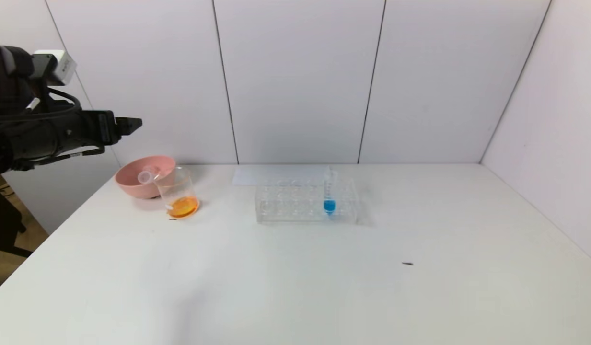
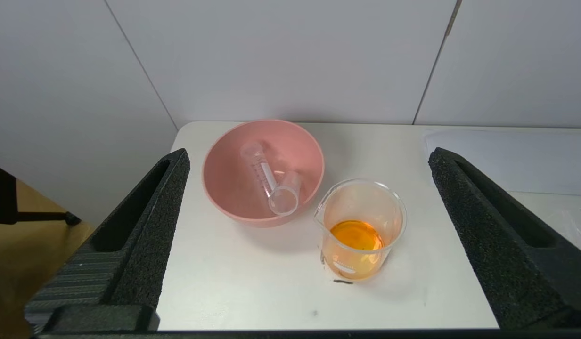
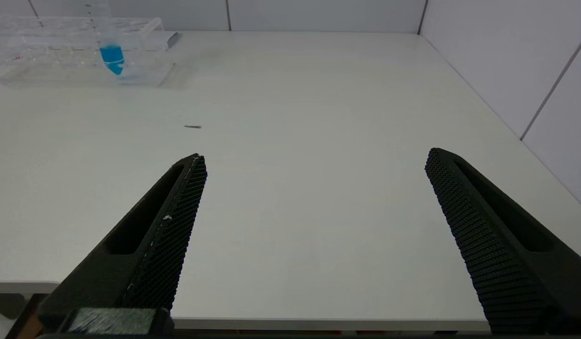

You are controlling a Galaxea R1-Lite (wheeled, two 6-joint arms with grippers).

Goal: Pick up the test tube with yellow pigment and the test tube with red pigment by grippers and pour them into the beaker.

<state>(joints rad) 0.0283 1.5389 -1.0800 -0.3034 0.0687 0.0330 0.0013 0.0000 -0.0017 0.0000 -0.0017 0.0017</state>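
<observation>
Your left end effector [image 2: 309,235] hung spread wide and held nothing, raised above the surface's [image 1: 295,278] left rear corner. Under it the beaker [image 2: 361,230] stood upright with orange liquid in its bottom, just beside a pink bowl [image 2: 224,188] where two empty clear tubes [image 2: 266,176] lay. Your right end effector [image 3: 314,235] was also wide apart and empty, low over the near edge, well apart from the rack [image 1: 295,203] holding a blue-tipped tube [image 1: 329,196].

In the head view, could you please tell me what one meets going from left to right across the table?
Left gripper raised off the table's left edge → pink bowl → beaker holding orange liquid → clear tube rack → blue-tipped tube standing in the rack.
</observation>
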